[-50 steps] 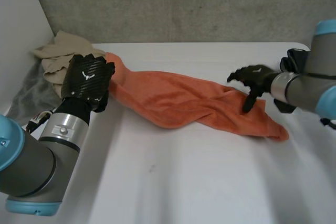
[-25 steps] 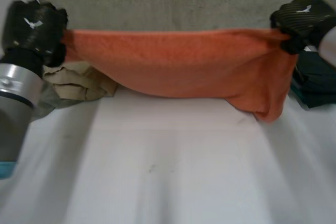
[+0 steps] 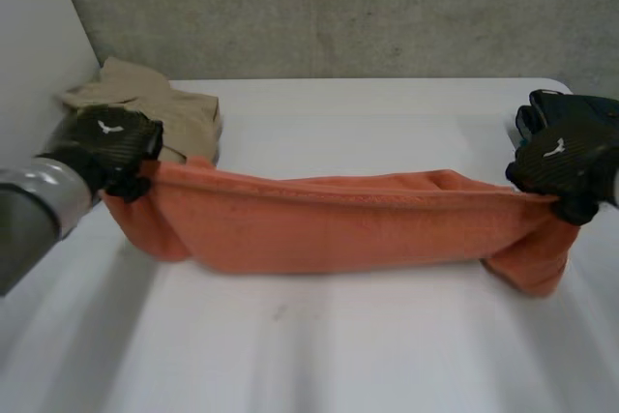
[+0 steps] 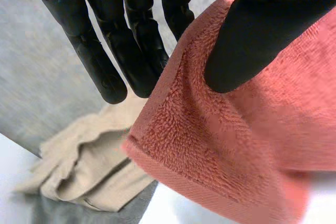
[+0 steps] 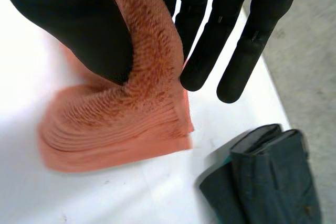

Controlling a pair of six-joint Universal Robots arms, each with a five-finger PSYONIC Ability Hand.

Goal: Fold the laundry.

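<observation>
**Head view: towel could slip from its pinches**

Over the white table (image 3: 338, 355), the orange towel (image 3: 338, 224) spans from left hand (image 3: 108, 144) to right hand (image 3: 566, 154), each pinching an end, thumb against fingers. Pull harder and a shallow pinch may let go. Below the right hand the terry seems bunched.

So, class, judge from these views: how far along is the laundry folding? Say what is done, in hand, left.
Done: a dark folded cloth lies beside the right hand. In hand: the orange towel hangs stretched between both hands, the left hand pinching one end, the right the other, its lower part on the table. Left: laying it folded, then the beige heap.
</observation>
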